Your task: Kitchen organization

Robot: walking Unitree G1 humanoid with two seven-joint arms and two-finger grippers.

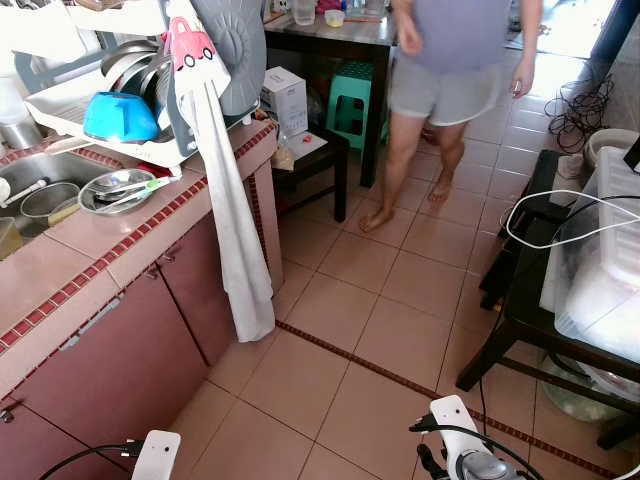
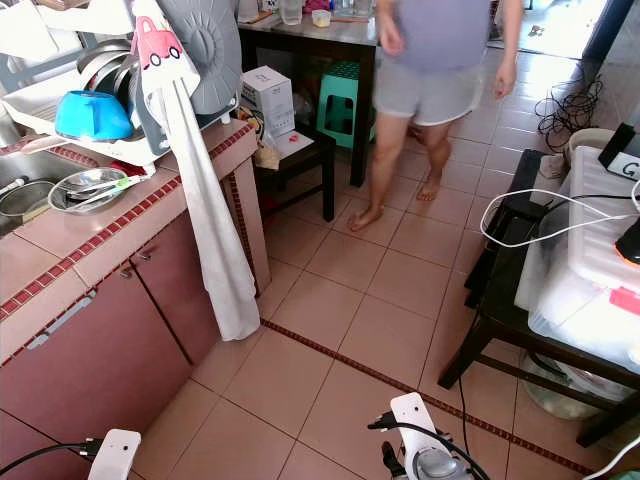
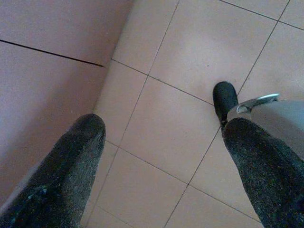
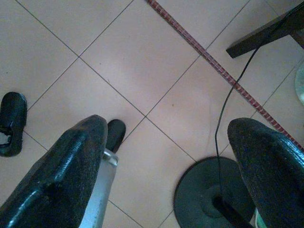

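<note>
- Kitchen worktop (image 1: 100, 240), pink tile w/ red-mosaic edging, runs along robot's left; dishes sit on it, both claws low & well apart from it.
- Left claw (image 3: 161, 142): fingers spread wide, nothing btwn them, pointing down at tiled floor (image 3: 190, 42) just beside cabinet front (image 3: 42, 85).
- Right claw (image 4: 166, 156): also wide open, empty, hanging over floor; black round stand base (image 4: 199, 194) w/ a thin cable beneath it, red tile strip (image 4: 213, 64) crossing further off.
- Robot's black foot (image 3: 224, 99) on floor under left claw.
- Head views: both wrists low at frame bottom, left wrist (image 1: 155, 455), right wrist (image 1: 455, 445).
- On worktop: steel bowl (image 1: 118, 188) w/ utensils in it, near sink (image 1: 40, 180).
- Dish rack (image 1: 120, 135) behind bowl holds blue bowl (image 1: 118, 115) upside down plus plates; grey fan cover (image 1: 238, 50) leans at rack's end.
- White cloth (image 1: 235, 230) w/ pink top hangs from rack down past cabinet front, nearly to floor.
- Robot's right: dark low table (image 1: 530, 300) carrying clear plastic bins (image 1: 605, 260); white cable (image 1: 560, 215) looped over them.
- Farther back: person (image 1: 450, 70) barefoot in grey shorts, beside dark table (image 1: 330, 35); green stool (image 1: 352, 95) under it; white box (image 1: 285, 98) on low dark stand near worktop's end.
</note>
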